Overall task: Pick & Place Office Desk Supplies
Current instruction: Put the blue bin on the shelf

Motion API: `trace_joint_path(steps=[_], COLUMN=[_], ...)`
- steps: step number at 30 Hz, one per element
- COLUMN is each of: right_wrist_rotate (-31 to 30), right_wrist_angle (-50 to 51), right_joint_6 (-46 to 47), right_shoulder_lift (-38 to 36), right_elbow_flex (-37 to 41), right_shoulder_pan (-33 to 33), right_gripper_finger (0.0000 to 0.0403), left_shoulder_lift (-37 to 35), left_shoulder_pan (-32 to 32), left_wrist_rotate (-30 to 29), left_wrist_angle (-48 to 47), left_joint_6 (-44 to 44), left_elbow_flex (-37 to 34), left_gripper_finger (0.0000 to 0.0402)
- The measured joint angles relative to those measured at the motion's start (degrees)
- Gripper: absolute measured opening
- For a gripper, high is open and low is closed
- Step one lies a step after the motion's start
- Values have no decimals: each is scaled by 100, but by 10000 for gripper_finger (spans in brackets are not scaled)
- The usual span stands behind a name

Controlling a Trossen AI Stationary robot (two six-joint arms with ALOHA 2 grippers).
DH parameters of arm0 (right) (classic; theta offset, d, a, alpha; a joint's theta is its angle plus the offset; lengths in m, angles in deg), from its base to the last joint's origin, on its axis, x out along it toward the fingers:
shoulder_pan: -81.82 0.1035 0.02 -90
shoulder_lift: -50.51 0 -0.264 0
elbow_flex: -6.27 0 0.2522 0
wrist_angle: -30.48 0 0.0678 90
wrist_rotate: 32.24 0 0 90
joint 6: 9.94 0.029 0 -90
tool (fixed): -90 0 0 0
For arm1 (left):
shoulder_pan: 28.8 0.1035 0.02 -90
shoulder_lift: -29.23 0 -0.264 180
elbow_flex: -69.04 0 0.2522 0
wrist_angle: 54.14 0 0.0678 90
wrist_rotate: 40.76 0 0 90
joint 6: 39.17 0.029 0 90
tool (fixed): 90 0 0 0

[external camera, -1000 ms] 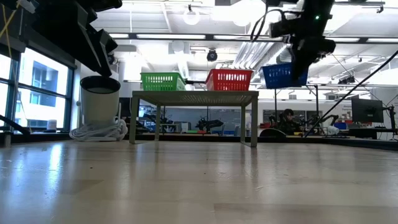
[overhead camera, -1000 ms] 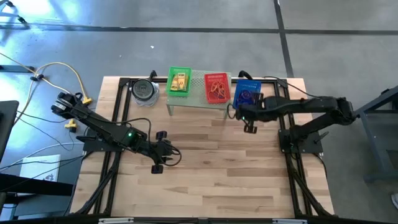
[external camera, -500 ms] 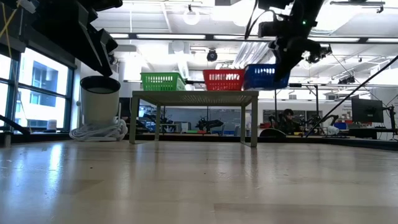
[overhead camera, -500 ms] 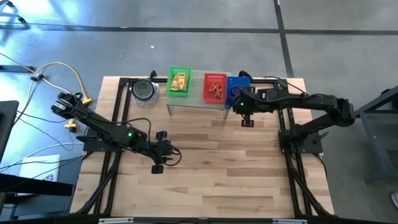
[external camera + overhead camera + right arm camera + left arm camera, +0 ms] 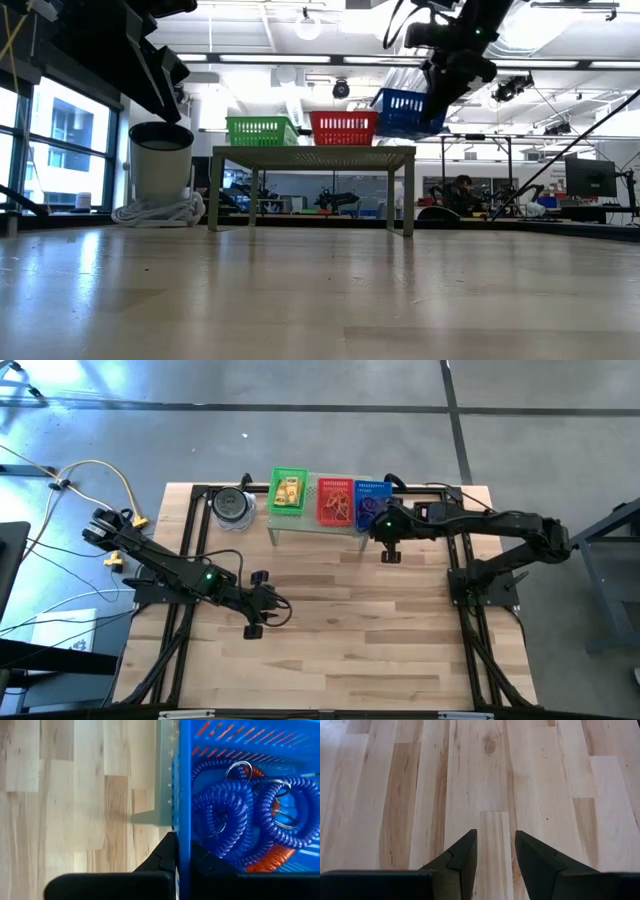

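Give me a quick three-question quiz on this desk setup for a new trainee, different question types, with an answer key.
1. True or false: the right gripper is clamped on the wall of the blue basket.
2. Multiple choice: on the pale-green shelf, which basket stands nearest the round grey container? A) the green basket B) the red basket C) the blue basket
3. Fill in: the left gripper is open over bare ____.

Key
1. True. The right wrist view shows the basket wall between its fingers, and in the low view the basket hangs tilted above the shelf.
2. A.
3. Wooden tabletop; nothing lies between its fingers.
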Motion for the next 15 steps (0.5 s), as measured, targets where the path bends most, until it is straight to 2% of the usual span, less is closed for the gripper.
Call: trace_joint_path(steps=[15], right_wrist_rotate=[153], right_wrist_angle=[-491], right_joint_6=[0], right_shoulder_lift=[307], right_elbow_flex=[-2], right_shoulder_pan=[-30], right_gripper_finger=[2], left_shoulder_lift=[-2], left_shoulder_pan=[0], left_wrist_rotate=[158], left_wrist_angle=[-6], left_joint_6=[-23], left_elbow_flex=[0], left_gripper_finger=[127])
